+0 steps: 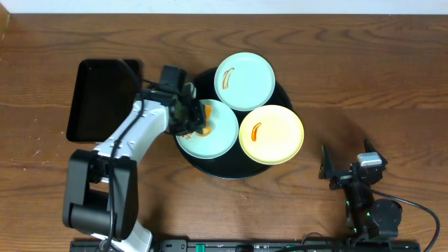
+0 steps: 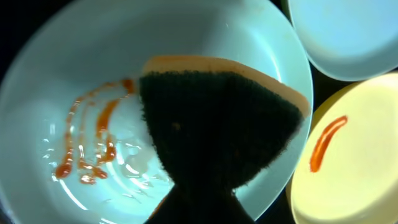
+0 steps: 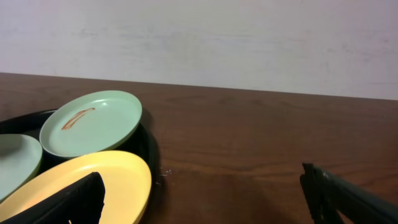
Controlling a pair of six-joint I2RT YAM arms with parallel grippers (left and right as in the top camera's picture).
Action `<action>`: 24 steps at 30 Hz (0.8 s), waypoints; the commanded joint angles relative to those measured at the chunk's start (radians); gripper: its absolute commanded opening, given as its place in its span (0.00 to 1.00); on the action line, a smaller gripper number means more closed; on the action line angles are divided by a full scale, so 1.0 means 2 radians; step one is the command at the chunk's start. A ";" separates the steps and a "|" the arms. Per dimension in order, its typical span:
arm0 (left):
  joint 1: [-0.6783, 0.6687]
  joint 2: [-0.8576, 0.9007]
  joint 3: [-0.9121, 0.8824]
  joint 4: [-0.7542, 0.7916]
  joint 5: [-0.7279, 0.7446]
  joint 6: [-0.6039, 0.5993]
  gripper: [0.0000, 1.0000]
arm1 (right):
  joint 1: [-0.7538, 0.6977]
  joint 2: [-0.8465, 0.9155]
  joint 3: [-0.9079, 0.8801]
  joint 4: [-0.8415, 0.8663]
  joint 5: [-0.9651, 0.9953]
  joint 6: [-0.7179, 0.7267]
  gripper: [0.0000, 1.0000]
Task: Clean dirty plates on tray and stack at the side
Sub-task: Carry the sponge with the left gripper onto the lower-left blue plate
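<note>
From overhead, the brown wood-grain table (image 1: 350,84) ran up to a strip of pale wall (image 1: 224,5). The round tray (image 1: 222,170) sat mid-table, with a rectangular tray (image 1: 103,100) just to its left. All three plates lay on the round tray: the far mint plate (image 1: 244,81), the near mint plate (image 1: 217,136) and the yellow plate (image 1: 271,134), each marked with orange sauce. The left gripper (image 1: 190,117) hung over the near mint plate, clamped on a sponge (image 1: 206,115). The right gripper (image 1: 345,164) was raised over bare table, well apart from the tray, with its fingers spread wide.

The left wrist camera showed what the overhead view blurred. The sponge (image 2: 217,130) had a dark green scouring face backed with orange foam, and it pressed on the near mint plate (image 2: 74,74). Beside it were thin loops of sauce (image 2: 93,137) and a wet sheen. The far mint plate (image 2: 348,31) and the yellow plate (image 2: 360,180) crowded the right edge. The fingers themselves were dark shapes at the bottom edge, in front of the sponge.

The right wrist camera looked along the table (image 3: 249,137) toward the plain whitish wall (image 3: 199,37). It alone showed the plates from the side: the far mint plate (image 3: 93,121) with a brown streak, the yellow plate (image 3: 124,174) nearer, and a sliver of the near mint plate (image 3: 15,162), with the round tray's rim (image 3: 148,146) behind them. The right gripper (image 3: 211,205) stood apart, one black finger in each lower corner.
</note>
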 commanded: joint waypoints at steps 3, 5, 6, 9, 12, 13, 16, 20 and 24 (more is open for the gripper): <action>-0.024 -0.002 -0.004 0.000 -0.038 -0.001 0.30 | 0.004 -0.002 -0.001 -0.002 0.001 -0.004 0.99; -0.027 -0.002 -0.004 0.000 -0.043 -0.001 0.36 | 0.004 -0.002 -0.001 -0.002 0.001 -0.004 0.99; -0.027 -0.002 -0.004 0.000 -0.043 -0.001 0.40 | 0.004 -0.002 -0.001 -0.002 0.001 -0.004 0.99; -0.026 -0.002 -0.003 0.000 -0.044 0.003 0.41 | 0.004 -0.002 -0.001 -0.002 0.001 -0.004 0.99; -0.026 -0.009 0.004 -0.004 -0.044 0.015 0.41 | 0.004 -0.002 -0.001 -0.002 0.001 -0.004 0.99; -0.026 -0.012 0.008 -0.006 -0.044 0.019 0.41 | 0.004 -0.002 -0.001 -0.002 0.001 -0.004 0.99; -0.026 -0.024 0.012 -0.006 -0.044 0.039 0.45 | 0.004 -0.002 -0.001 -0.002 0.001 -0.004 0.99; -0.027 -0.028 0.012 -0.012 -0.044 0.062 0.54 | 0.004 -0.002 -0.001 -0.002 0.001 -0.004 0.99; -0.027 -0.027 0.011 -0.025 -0.055 0.061 0.54 | 0.004 -0.002 -0.001 -0.002 0.001 -0.004 0.99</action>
